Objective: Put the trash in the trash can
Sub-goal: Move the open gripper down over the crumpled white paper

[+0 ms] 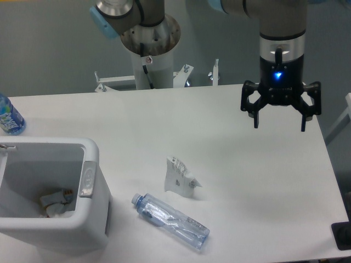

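Note:
A crumpled white paper wrapper (178,176) with black print lies near the middle of the table. Just in front of it a clear crushed plastic bottle (170,221) lies on its side, its pale cap pointing left. The white trash can (88,181) stands at the front left, with a grey strip on its right rim and some scraps inside. My gripper (279,125) hangs open above the right side of the table, well to the right of and behind the wrapper, with nothing between its fingers.
A blue-labelled water bottle (8,116) stands at the left edge of the table. The arm's base column (149,49) rises behind the far edge. A dark object (343,235) sits at the front right corner.

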Tool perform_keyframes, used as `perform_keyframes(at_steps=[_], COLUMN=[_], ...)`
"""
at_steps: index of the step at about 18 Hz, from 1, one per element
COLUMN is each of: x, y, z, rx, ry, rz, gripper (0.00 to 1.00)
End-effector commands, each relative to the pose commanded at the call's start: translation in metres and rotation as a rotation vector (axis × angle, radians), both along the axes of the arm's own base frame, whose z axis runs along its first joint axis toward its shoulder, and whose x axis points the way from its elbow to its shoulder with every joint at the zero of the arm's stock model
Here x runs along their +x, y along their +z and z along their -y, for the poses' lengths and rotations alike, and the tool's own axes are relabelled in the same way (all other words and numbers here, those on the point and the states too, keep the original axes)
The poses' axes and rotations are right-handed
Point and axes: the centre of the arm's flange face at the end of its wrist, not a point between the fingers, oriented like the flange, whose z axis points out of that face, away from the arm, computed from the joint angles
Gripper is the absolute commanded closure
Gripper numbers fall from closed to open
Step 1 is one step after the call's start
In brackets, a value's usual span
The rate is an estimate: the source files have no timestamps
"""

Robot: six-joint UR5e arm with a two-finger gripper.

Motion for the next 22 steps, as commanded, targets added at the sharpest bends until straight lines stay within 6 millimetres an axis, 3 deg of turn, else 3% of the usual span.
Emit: perform_keyframes(at_steps=[7, 13, 17, 22], x=[0.004, 0.022, 0.043, 0.068], y=[-0.004, -0.05, -0.067, -0.134], z=[0.0, 0.003, -0.023, -0.066], rx=[-0.029, -0.052, -0.011, -0.051], ry=[0.019, 0.114, 0.242, 0.326], rz=[-0.013, 0.091, 0.173, 0.312], gripper=[0.0, 0.0, 0.0, 0.0])
